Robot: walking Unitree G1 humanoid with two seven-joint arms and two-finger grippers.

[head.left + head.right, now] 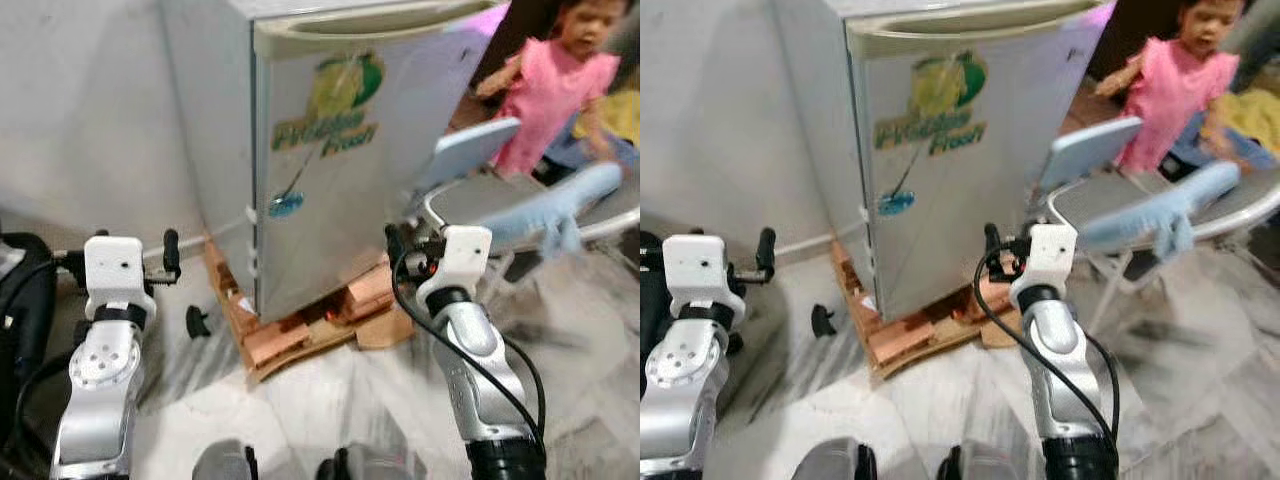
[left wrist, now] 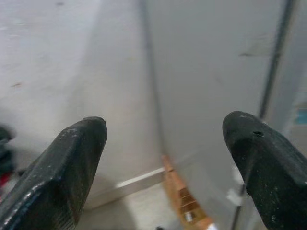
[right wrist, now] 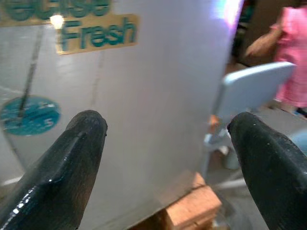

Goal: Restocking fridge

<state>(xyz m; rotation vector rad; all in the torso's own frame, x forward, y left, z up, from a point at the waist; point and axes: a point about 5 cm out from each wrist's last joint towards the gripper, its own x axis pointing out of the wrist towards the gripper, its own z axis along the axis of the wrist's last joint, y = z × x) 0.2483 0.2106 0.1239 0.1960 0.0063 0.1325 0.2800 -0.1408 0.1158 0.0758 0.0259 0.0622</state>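
Floor (image 1: 330, 400): pale marbled tile, grey-veined. A low platform of reddish bricks and boards (image 1: 290, 335) is laid directly on it. The closed silver fridge (image 1: 340, 150) is carried by this platform. A grey-framed chair (image 1: 520, 200) is stood on the floor just beside the fridge, to the right.

You are in a home: small fridge (image 1: 330, 150) on bricks (image 1: 300, 330), marble floor (image 1: 330, 400), a chair (image 1: 480, 190) and a child (image 1: 560, 90) beside the fridge.
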